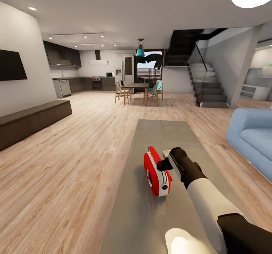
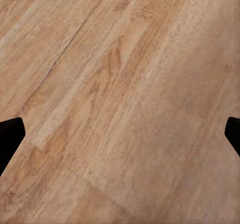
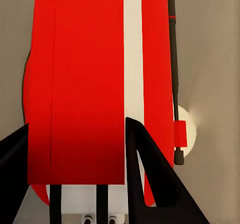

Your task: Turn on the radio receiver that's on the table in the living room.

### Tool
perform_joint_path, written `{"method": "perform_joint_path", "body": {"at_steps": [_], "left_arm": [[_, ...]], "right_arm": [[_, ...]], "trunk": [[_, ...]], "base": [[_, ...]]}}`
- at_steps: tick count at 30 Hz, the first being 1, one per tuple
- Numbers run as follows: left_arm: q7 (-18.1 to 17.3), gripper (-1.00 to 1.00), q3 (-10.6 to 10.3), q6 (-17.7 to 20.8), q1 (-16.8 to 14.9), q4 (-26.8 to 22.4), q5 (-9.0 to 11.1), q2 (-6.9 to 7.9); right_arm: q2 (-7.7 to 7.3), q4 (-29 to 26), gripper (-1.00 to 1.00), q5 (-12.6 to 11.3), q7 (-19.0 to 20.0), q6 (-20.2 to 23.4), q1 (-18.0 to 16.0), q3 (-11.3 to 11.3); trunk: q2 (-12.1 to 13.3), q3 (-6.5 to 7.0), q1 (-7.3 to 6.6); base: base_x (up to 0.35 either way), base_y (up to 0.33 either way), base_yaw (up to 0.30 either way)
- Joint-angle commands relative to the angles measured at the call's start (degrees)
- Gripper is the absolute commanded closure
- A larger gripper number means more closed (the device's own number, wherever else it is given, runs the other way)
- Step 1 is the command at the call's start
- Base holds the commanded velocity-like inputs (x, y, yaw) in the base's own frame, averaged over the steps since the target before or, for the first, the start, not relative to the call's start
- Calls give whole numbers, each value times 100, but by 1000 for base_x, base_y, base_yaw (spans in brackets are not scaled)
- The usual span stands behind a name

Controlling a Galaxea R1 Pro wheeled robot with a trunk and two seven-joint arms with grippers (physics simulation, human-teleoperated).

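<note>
The living room's grey coffee table (image 1: 158, 133) carries the radio receiver (image 1: 156, 172) near its middle, lying beside the right claw (image 1: 163, 166). Judged step: contact for switching on. In the wrist view the right claw's fingers (image 3: 150, 174) are spread against the red casing. Next move calls for a press on the control. Left claw (image 2: 120, 134) is spread over the floor (image 2: 120, 59). No legible writing or brand.

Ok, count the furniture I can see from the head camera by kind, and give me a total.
Grey coffee table: 1
Blue sofa: 1
Dark low bench: 1
Dining table: 1
Dining chairs, at least, more may be hidden: 3
Total: 7
</note>
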Motion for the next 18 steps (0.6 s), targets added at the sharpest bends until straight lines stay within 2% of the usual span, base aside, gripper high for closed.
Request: {"method": "perform_joint_path", "body": {"at_steps": [1,18], "left_arm": [[0,-100,0,0,0,0,-1,-1],[19,-100,0,-9,1,0,-2,36]], "right_arm": [[0,-1,100,-8,-1,0,-1,0],[0,-1,100,1,5,0,-1,-5]], "trunk": [[0,0,0],[641,288,-352]], "base": [[0,0,0],[0,0,0]]}}
